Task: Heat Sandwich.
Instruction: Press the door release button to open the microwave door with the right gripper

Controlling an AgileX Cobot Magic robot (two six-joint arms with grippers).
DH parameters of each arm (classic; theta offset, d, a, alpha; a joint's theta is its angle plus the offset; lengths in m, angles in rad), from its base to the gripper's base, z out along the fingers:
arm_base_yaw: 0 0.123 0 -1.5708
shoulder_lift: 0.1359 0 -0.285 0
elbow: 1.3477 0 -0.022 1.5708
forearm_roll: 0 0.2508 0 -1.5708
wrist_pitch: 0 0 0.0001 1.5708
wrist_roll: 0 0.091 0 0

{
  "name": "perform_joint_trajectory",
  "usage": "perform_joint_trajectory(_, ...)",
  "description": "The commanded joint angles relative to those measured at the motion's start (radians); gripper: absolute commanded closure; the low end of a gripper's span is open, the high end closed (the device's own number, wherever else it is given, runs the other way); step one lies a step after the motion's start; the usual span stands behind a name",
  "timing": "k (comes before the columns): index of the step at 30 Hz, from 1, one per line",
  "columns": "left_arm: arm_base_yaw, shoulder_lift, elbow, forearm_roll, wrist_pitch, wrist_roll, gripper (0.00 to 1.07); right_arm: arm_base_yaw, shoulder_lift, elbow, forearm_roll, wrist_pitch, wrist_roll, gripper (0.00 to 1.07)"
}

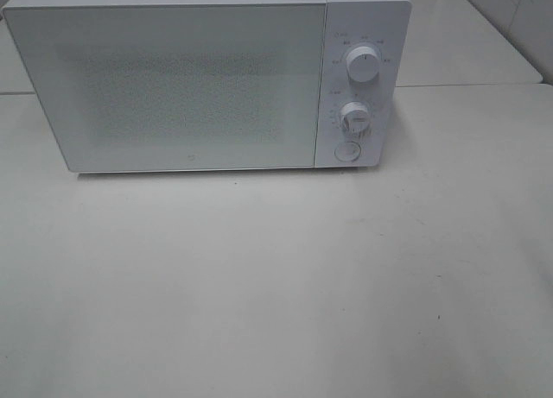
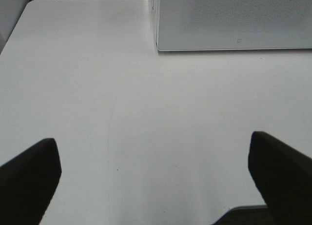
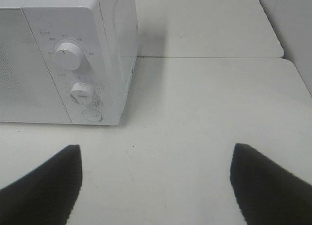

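No sandwich shows. Left tool (image 2: 152, 139) and right tool (image 3: 156, 147) gape empty before the shut microwave (image 1: 190, 78); the right tool is nearer its button (image 1: 346, 151).

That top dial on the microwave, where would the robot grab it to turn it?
Probably by the top dial's round rim, the right gripper coming straight at the microwave's front, jaws either side: it is a short cylinder sticking out of that face.
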Motion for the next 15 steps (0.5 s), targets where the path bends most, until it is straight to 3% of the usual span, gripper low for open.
perform_joint_trajectory(1, -0.001, -0.017, 0.001, -0.003, -0.01, -0.002, 0.09, -0.007, 0.068, -0.003, 0.003, -0.093, 0.01, 0.31)
perform_joint_trajectory(15, -0.001, -0.017, 0.001, -0.003, -0.01, -0.002, 0.09, -0.006, 0.383, -0.003, 0.002, -0.498, 0.017, 0.31)
